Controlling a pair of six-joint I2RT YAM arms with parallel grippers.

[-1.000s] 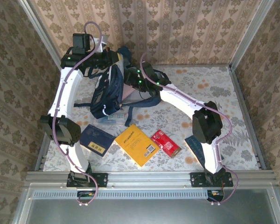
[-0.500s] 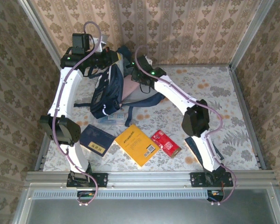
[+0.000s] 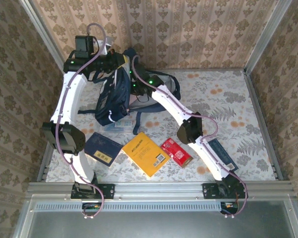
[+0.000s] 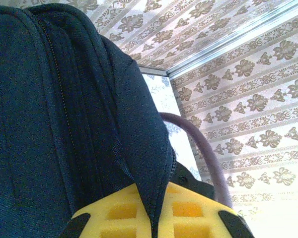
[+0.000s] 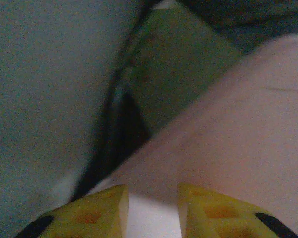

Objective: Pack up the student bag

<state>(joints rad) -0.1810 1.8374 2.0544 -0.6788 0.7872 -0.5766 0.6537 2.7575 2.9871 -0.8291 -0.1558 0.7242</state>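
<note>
The large dark navy fabric backpack with thin white stripes, the student bag [image 3: 113, 99], is at the far left of the floral-patterned table [image 3: 238, 99], held upright by its top edge. The left pincer [image 4: 156, 210] is pressed together on a fold of navy cloth beside the zip, and the fold runs down between its yellow pads [image 4: 124, 213]. The right pincer [image 5: 151, 210] reaches into the bag's mouth against the pale lining [image 5: 228, 124]. Its jaws stand slightly apart with something pale in the gap, and I cannot tell whether they pinch it.

The bag looks soft and limp, so it will likely sag and close wherever nothing holds it. It is probably light now. The firm seam along the zip seems the surest hold, while thin lining may slip.

A flat dark blue book [image 3: 102, 148], a yellow book [image 3: 145, 153] and a red packet [image 3: 176, 152] lie nearer the bases.
</note>
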